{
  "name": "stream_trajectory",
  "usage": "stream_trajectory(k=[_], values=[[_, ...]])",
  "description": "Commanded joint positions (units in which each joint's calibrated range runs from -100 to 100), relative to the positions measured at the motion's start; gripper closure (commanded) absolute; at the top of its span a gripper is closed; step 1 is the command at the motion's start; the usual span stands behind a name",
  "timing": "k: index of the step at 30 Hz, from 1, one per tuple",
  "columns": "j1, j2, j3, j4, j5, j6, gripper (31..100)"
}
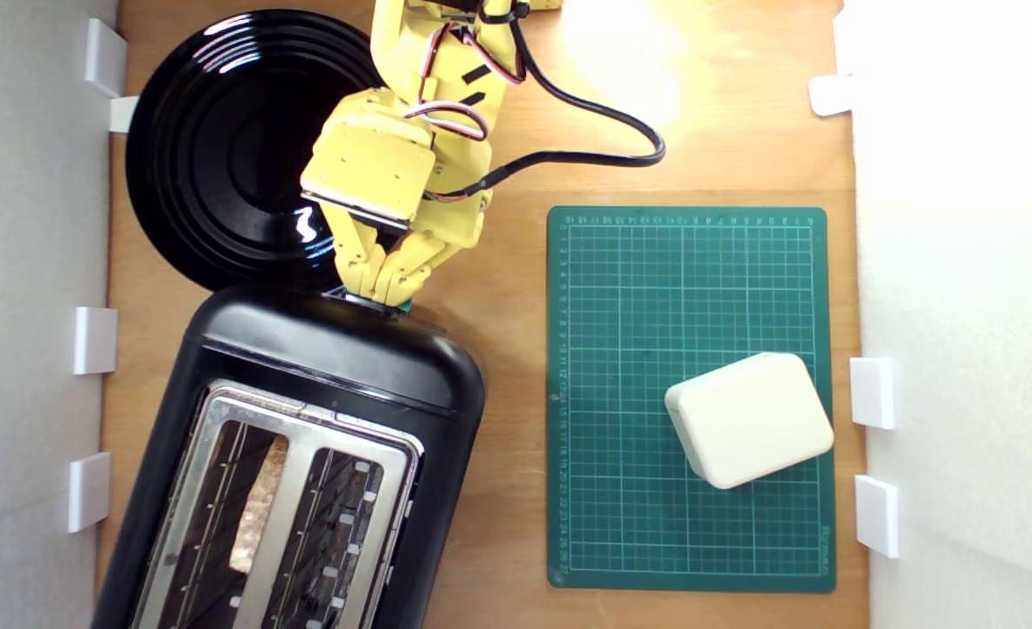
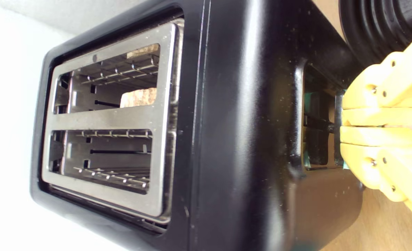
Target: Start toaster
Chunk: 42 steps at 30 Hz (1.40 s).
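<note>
Toaster (image 1: 306, 419) sits at the bottom of the exterior view's left, angled on the wooden table (image 1: 516, 157), with the black plate (image 1: 218, 148) just behind it. The yellow gripper (image 1: 384, 293) is down at the toaster's end panel, jaws pressed together, tips right on the teal lever knob (image 1: 406, 306), which barely peeks out there. The wrist view is where you actually see that end: the lever slot (image 2: 317, 129), slivers of teal either side, and the closed fingers (image 2: 376, 116) against it. Both views show a slice of bread (image 1: 258, 507) in one slot. Only the exterior view catches the green cutting mat (image 1: 620, 288) and the white box (image 1: 751, 419) on it. The mat's printing is too small to read.
</note>
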Motion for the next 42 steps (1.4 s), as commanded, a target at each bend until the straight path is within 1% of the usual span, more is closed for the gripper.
stream_trajectory(k=[1,6,11,17,19,21,31,37,42], values=[[0.3,1.0,2.9,-0.3,-2.6,-0.1,98.9],[0.3,1.3,5.2,-0.3,-3.4,-0.1,98.9],[0.3,4.3,6.0,-0.3,-3.5,-0.4,98.9],[0.4,9.2,5.9,-0.2,-3.8,-2.2,98.9],[0.4,10.6,5.9,-0.2,-6.0,-2.8,98.9],[0.4,11.7,5.9,0.5,-7.5,-3.4,98.9],[0.4,16.0,6.0,0.0,-8.6,-3.4,98.9],[0.5,17.2,10.9,0.4,-16.1,-3.4,98.9],[1.7,17.1,13.1,0.6,-17.0,-3.4,98.9]])
